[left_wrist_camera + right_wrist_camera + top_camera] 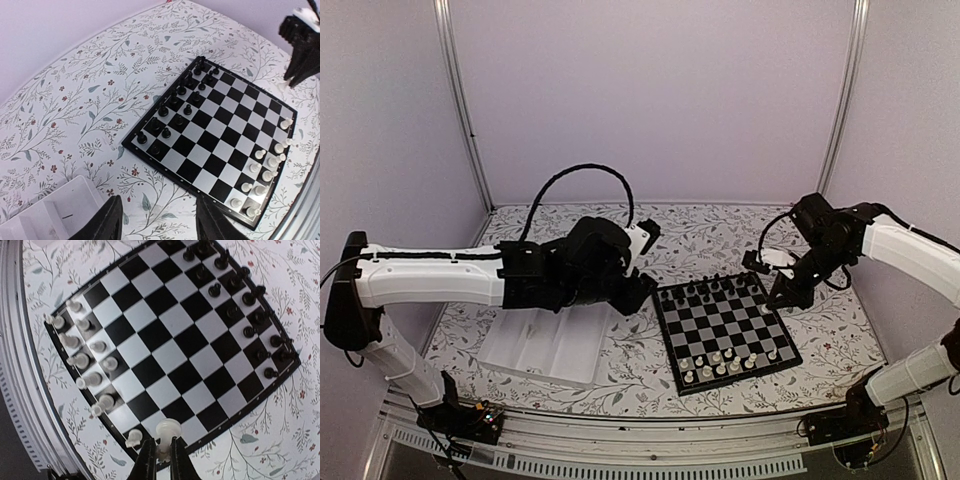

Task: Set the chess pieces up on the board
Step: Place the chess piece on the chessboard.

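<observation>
Right claw [161, 446] tight on cream-white, round-headed chess piece [167, 429] above black-bordered board [170, 340]

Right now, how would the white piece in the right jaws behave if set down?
Probably light and stiff: the white piece looks tiny between the jaws, undeformed. Perhaps apt to tip: similar white pieces stand tall on small bases.

One board [725, 322], one tray [545, 345], two arms [430, 278]; chess pieces [720, 357] too small to count

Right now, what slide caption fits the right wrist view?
Right gripper shut on a cream-white chess piece near the edge of the black-and-grey checked chessboard, black pieces lining the opposite side.
</observation>
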Available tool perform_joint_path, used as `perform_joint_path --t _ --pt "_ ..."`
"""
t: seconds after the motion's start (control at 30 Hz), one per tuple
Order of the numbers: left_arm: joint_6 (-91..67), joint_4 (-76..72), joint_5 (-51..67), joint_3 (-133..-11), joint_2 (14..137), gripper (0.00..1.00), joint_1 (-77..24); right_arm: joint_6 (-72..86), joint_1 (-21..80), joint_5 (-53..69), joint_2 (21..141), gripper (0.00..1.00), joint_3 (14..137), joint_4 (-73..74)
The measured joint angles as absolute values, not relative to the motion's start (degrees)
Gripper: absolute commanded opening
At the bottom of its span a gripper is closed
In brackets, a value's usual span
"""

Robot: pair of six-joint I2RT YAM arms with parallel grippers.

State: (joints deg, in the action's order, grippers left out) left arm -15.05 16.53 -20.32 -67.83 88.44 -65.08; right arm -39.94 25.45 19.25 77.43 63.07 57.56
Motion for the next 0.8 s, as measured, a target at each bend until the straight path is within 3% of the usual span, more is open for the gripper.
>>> perform_joint_path --t 0.3,0.8 --pt "-15.7 17.5 -22.6 -67.5 88.6 0.52 -63.8 -45.4 25.1 8.2 72.4 0.02 51.0 61.0" --pt "-17.3 19.0 -23.9 -67.4 88.7 0.53 -63.5 -46.4 25.1 7.2 76.2 0.06 47.8 61.2"
